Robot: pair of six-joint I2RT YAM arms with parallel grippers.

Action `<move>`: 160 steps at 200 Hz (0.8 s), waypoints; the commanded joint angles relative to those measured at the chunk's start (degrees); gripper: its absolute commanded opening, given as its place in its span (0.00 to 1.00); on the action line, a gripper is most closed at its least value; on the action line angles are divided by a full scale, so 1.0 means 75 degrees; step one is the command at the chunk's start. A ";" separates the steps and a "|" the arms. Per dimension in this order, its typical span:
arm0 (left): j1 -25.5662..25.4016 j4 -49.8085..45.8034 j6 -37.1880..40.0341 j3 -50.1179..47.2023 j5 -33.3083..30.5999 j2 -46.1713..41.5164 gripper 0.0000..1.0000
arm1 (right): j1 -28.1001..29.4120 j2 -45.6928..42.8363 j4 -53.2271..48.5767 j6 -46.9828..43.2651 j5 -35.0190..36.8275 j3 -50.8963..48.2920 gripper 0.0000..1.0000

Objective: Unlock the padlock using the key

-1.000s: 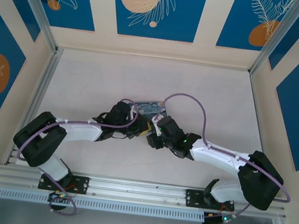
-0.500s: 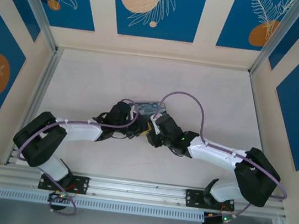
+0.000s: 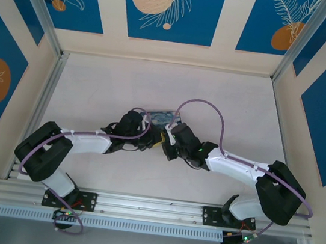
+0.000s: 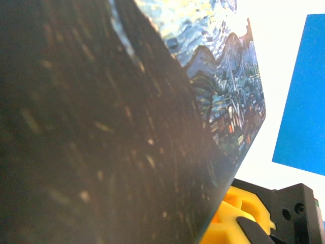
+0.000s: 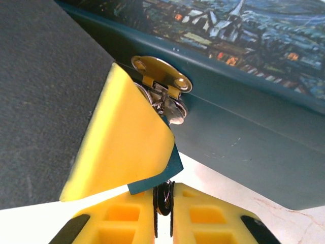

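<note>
The right gripper [image 5: 163,216] pinches the thin grey metal key [image 5: 163,199] between nearly closed yellow fingers. The key is just near of the small silvery-shackled padlock [image 5: 173,109], which hangs from the brass hasp [image 5: 161,72] of the painted blue tin box [image 5: 244,117]. The left gripper [image 3: 151,143] is closed tight, its yellow finger [image 5: 122,147] against the padlock's left.
</note>
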 commanded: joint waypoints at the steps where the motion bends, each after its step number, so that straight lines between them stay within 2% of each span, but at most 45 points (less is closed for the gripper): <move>1: -0.0003 0.0333 0.0088 0.0058 0.0261 0.0064 0.00 | -0.0070 -0.0060 0.0360 0.0185 -0.0651 0.0163 0.11; 36: 0.0007 0.0356 0.0195 0.0000 0.0236 0.0146 0.00 | -0.0497 -0.0270 0.0557 0.0534 -0.2261 -0.0040 0.07; 51: -0.0001 0.0404 0.0222 -0.0058 0.0233 0.0178 0.00 | -0.0816 -0.0338 0.0778 0.0744 -0.3368 -0.0186 0.08; 68: 0.0001 0.0415 0.0285 -0.0109 0.0211 0.0207 0.00 | -0.1101 -0.0383 0.0976 0.0966 -0.4306 -0.0322 0.18; 74: 0.0000 0.0421 0.0306 -0.0124 0.0190 0.0219 0.00 | -0.1174 -0.0425 0.1014 0.1033 -0.4466 -0.0386 0.29; 79: 0.0001 0.0427 0.0318 -0.0144 0.0189 0.0230 0.00 | -0.1227 -0.0469 0.1038 0.1068 -0.4526 -0.0437 0.36; 88: 0.0000 0.0433 0.0352 -0.0157 0.0176 0.0243 0.00 | -0.1308 -0.0604 0.1039 0.1162 -0.4478 -0.0541 0.42; 124: 0.0007 0.0192 0.0783 -0.0149 0.0080 0.0278 0.00 | -0.1759 -0.1483 0.1166 0.1634 -0.4238 -0.1191 0.49; 160: 0.0007 -0.0405 0.1858 -0.0019 0.0112 0.0396 0.00 | -0.1982 -0.2144 0.0879 0.2087 -0.3574 -0.1477 0.55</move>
